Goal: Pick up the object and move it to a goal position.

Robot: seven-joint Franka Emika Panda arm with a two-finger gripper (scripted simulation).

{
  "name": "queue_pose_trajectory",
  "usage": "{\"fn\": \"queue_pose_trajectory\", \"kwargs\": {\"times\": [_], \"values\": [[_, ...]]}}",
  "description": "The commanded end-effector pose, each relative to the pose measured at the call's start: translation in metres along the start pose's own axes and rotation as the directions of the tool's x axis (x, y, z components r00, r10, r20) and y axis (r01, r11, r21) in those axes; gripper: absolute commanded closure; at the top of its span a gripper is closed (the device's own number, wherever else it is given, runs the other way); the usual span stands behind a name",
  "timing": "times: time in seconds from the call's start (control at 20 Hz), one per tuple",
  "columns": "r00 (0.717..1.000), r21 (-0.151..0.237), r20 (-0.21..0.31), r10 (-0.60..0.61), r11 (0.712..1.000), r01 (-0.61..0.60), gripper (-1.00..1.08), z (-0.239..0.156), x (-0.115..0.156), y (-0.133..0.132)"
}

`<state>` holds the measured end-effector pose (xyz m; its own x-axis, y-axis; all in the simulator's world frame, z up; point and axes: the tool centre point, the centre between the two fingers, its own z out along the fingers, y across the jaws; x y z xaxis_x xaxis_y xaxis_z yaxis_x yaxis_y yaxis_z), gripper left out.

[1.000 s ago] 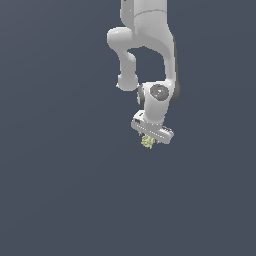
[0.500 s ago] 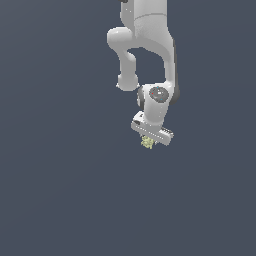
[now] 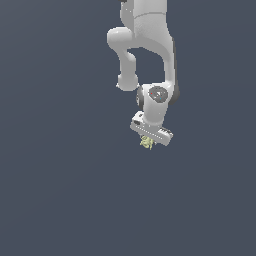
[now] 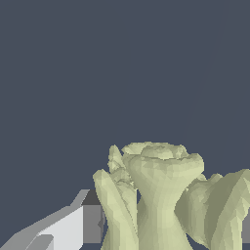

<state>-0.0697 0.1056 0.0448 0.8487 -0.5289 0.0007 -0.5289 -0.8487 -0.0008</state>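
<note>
The object (image 3: 146,143) is a small pale yellow-green lumpy item held just below the white arm's hand in the exterior view. My gripper (image 3: 148,142) is shut on it, and the fingers are mostly hidden behind the hand's body. In the wrist view the object (image 4: 161,195) fills the lower middle, with lobed, petal-like lumps. One grey and white finger (image 4: 73,224) presses against its side. The other finger is almost hidden by the object.
The white arm (image 3: 150,60) comes down from the top of the exterior view. Around it is only a plain dark blue-grey background (image 3: 60,190), with no other object, edge or goal marker visible.
</note>
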Motion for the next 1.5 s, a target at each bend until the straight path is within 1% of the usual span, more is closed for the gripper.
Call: {"fn": "queue_pose_trajectory", "kwargs": {"times": [0.0, 0.3, 0.95, 1.2, 1.45], "values": [[1.000, 0.000, -0.001, 0.001, 1.000, -0.001, 1.08, -0.005, 0.007, 0.002], [1.000, 0.000, 0.000, 0.001, 1.000, -0.001, 1.08, -0.029, 0.038, 0.013], [1.000, 0.000, 0.000, 0.000, 1.000, 0.000, 1.08, -0.104, 0.138, 0.046], [1.000, -0.001, 0.001, 0.000, 1.000, 0.000, 1.08, -0.121, 0.162, 0.052], [1.000, -0.001, 0.001, 0.000, 1.000, 0.000, 1.08, -0.129, 0.175, 0.055]]}}
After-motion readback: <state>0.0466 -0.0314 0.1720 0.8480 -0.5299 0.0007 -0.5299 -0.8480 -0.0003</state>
